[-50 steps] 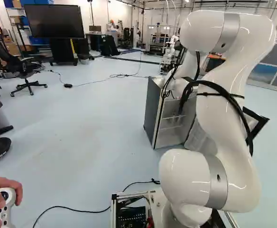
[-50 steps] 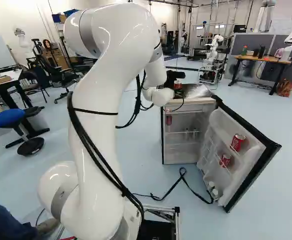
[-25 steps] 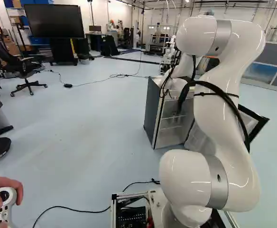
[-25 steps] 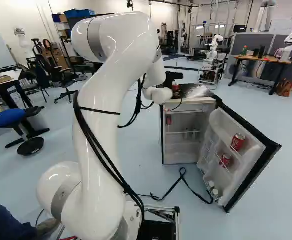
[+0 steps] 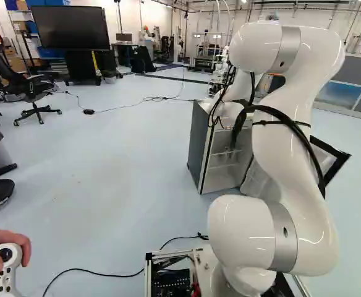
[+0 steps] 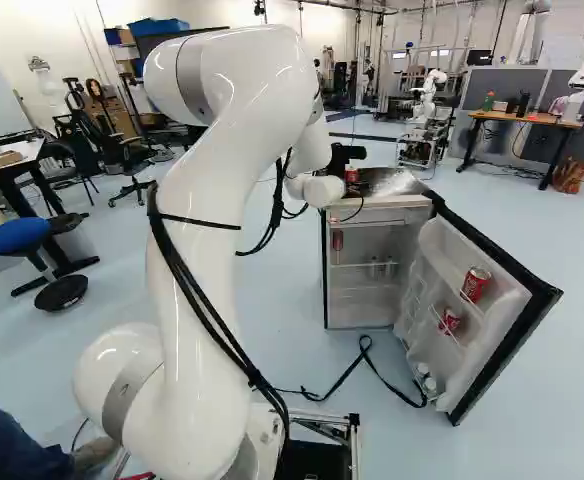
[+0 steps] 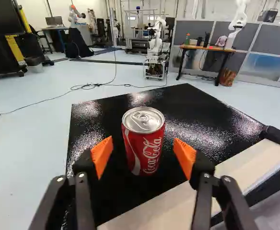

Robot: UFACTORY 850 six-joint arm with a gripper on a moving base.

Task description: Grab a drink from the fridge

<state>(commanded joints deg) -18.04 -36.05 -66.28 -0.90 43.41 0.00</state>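
Note:
In the right base view my gripper [image 6: 348, 156] shows as a dark shape over the fridge top, partly hidden by the wrist. The wrist view has the gripper [image 7: 142, 155] open, its orange pads on either side of a red drink can [image 7: 145, 143], with a gap at each side. That can stands upright on the fridge's black top [image 7: 202, 115]. The fridge [image 6: 372, 210] is open, and its door [image 6: 492, 320] holds two red cans, an upper one [image 6: 476, 285] and a lower one [image 6: 450, 320]. Another red can [image 6: 338, 240] shows inside the compartment.
A black strap [image 6: 342, 382] lies on the floor before the fridge. Beyond the fridge stands another robot [image 7: 155, 48], with a desk [image 7: 204, 48] nearby. A hand with a controller [image 5: 6, 266] is at the left base view's lower left.
My arm has dipped and shifted slightly, its elbow lower in both base views. The gripper and the red patch of the can beside it sit slightly lower over the fridge top. The base has not moved.

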